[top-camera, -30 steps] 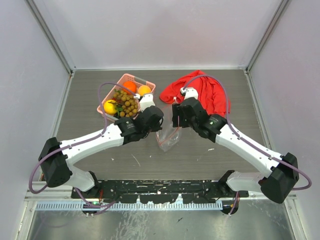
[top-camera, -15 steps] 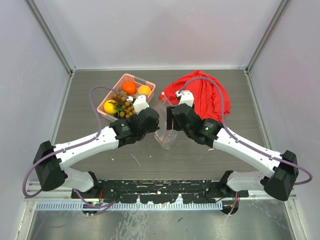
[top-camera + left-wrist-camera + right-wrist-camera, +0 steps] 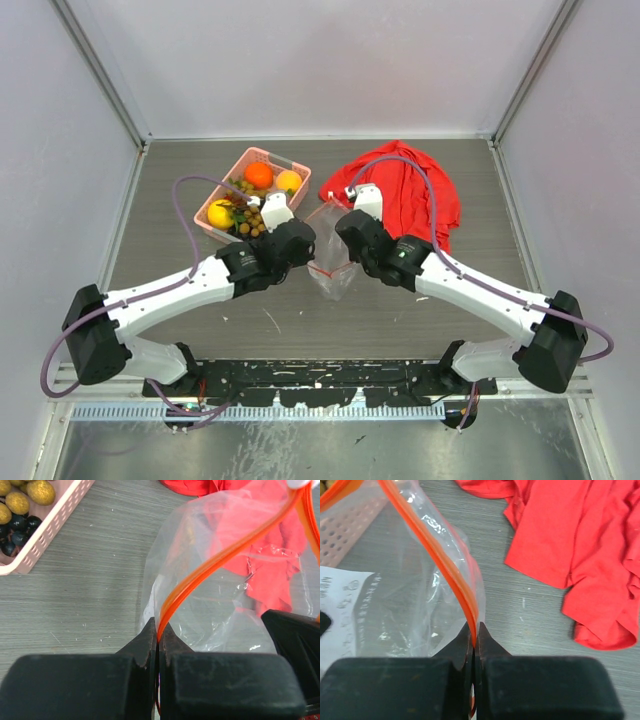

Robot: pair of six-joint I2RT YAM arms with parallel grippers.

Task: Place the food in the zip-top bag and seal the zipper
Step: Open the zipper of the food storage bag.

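The left gripper (image 3: pixel 158 630) and right gripper (image 3: pixel 474 632) are each clamped on the clear zip-top bag's (image 3: pixel 335 280) orange-red zipper (image 3: pixel 225 556), near the pink basket (image 3: pixel 55 525).

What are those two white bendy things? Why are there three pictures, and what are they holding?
Those are two robot arms, bolted to the near edge of a table. The big picture looks down from above, and in it the left arm and the right arm reach toward the middle. The other two pictures come from a small camera on each wrist, so you see the black fingers up close. The left gripper and the right gripper each pinch the orange-red zipper of a clear bag. A pink basket holds an orange, two yellow fruits and a bunch of berries. A red cloth lies to the right. I see no food in the bag.
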